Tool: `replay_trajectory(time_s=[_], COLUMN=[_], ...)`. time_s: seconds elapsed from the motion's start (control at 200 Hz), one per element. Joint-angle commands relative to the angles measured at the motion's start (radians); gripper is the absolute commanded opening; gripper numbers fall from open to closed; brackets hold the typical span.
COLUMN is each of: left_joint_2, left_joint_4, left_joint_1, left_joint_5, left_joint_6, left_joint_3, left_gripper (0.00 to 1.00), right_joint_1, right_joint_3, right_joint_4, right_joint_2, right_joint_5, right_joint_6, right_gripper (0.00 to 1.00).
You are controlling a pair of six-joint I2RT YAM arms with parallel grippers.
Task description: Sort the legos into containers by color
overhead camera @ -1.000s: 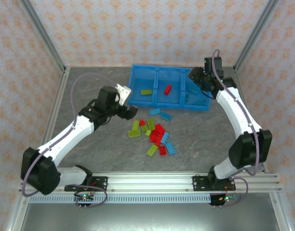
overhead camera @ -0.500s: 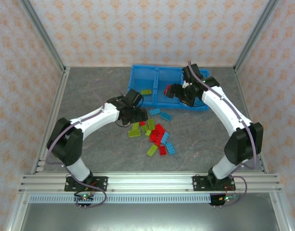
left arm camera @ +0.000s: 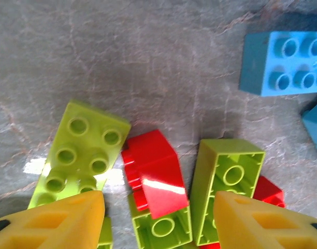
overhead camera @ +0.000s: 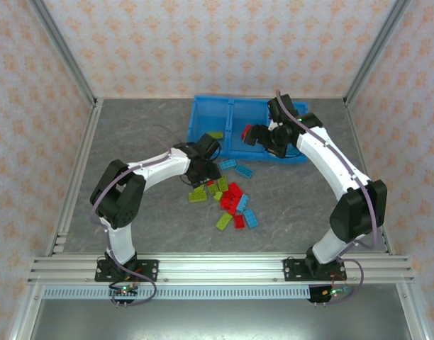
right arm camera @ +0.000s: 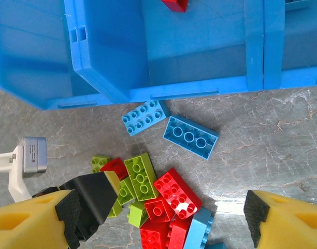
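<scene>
Grey marbled tabletop, patterned-paper walls: both claws released, most legos unsorted.

Left gripper (left arm camera: 157, 205) hangs low over the lego pile (overhead camera: 227, 198), jaws apart and empty. They straddle a tilted red brick (left arm camera: 153, 179) that leans on yellow-green bricks (left arm camera: 81, 150). Looks lined up for a red pick, but the neighbours crowd the finger paths. Right gripper (right arm camera: 158, 212) is wide open and empty above the near wall of the blue bin (right arm camera: 200, 62), probably parked clear of the left arm's reach. In the bin: one yellow-green brick (overhead camera: 215, 134) in the left compartment, one red (overhead camera: 247, 132) in the middle. The arm hides the right compartment. Two light blue bricks (right arm camera: 190, 136) lie on the table just beside the near wall.
</scene>
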Motion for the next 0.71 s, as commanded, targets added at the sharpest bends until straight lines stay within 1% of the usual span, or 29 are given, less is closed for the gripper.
replay_trajectory(time_s=[0.0,0.195,0.325,0.47,0.566,0.596,0.701], left_joint_2=[0.026,0.085,0.093,0.076,0.048,0.005,-0.067], left_joint_4=[0.0,-0.012,-0.005,-0.009,-0.028,-0.037,-0.099], left_joint_1=[-0.011,-0.011,-0.011,-0.012,-0.012,-0.013,-0.019], left_joint_5=[-0.006,-0.014,-0.011,-0.022,-0.037,-0.039,-0.046], left_joint_6=[-0.019,-0.014,-0.014,-0.005,0.007,0.014,0.073], left_joint_3=[0.044,0.047,0.045,0.044,0.05,0.055,0.122], left_gripper=[0.57,0.47,0.35,0.25,0.22,0.21,0.21], right_joint_1=[-0.002,-0.001,0.001,0.002,0.005,0.005,0.014], right_joint_3=[0.004,0.003,0.0,-0.003,-0.02,-0.028,-0.042], right_joint_4=[-0.022,-0.021,-0.016,-0.021,0.011,0.022,0.036], right_joint_2=[0.002,-0.004,-0.011,-0.016,-0.035,-0.041,-0.06], right_joint_5=[0.025,0.019,0.01,-0.006,-0.066,-0.093,-0.192], right_joint_6=[-0.013,-0.01,-0.005,-0.006,-0.015,-0.02,-0.053], right_gripper=[0.85,0.84,0.85,0.85,0.84,0.84,0.84])
